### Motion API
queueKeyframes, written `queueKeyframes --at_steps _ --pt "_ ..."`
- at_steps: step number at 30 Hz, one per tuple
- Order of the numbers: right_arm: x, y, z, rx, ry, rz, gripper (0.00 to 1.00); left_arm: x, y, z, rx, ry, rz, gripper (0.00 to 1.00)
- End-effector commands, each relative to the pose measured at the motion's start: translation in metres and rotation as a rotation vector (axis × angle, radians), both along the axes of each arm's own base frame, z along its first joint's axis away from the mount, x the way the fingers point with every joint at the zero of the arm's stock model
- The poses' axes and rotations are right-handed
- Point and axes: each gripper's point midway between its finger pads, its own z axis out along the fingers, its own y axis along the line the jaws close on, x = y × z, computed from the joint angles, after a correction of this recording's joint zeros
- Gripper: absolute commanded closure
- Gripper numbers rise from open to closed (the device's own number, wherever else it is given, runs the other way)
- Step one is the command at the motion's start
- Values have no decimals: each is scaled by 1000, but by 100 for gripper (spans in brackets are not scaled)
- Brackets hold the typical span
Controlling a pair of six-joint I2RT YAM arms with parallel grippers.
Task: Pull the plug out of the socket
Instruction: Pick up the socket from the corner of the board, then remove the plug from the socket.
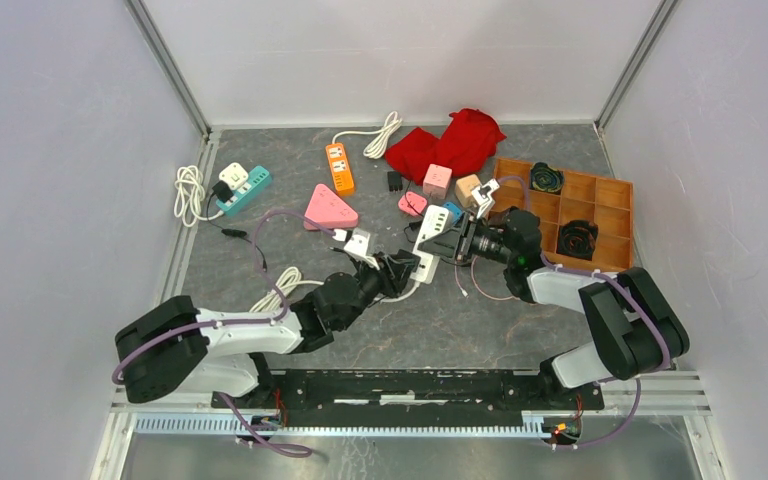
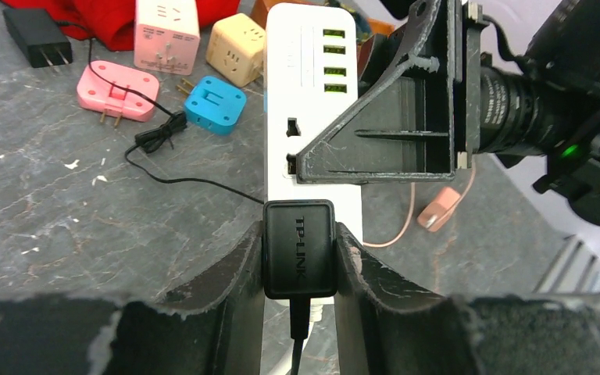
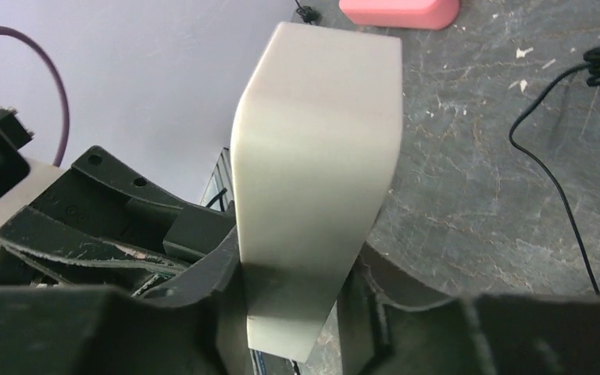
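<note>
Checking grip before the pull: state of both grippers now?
Left gripper: closed on the black plug.
Right gripper: closed on the white power strip.

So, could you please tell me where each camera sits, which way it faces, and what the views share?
Top external: above and behind the bases, looking down on the table; both arms show, left gripper and right gripper meeting mid-table.
Left wrist: on the left arm, facing forward along the left fingers, shut on the black plug in the white power strip.
Right wrist: on the right arm, facing left across the table; right fingers grip the strip.
Shared: all three see the strip.
</note>
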Motion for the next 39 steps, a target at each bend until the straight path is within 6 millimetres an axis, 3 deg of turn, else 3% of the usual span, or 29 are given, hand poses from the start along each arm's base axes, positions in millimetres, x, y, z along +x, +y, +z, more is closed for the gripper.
queueKeyframes --at_steps 1,5,8,18,32,39 --pt "5 -3 0 -12 -24 -22 72 4 -11 53 -112 -108 47 98" --pt "8 -9 7 -13 -62 -51 93 1 -13 47 -94 -105 58 98" --pt "11 -14 13 -36 -126 -79 99 -1 -11 49 -111 -107 71 98" --pt "21 -25 25 -127 -302 -136 100 -4 -2 49 -248 -49 111 98" --pt "25 -29 21 -138 -310 -157 100 -16 18 62 -337 -43 91 98" --pt "34 -40 12 -192 -300 -222 100 -17 14 69 -364 -24 81 98"
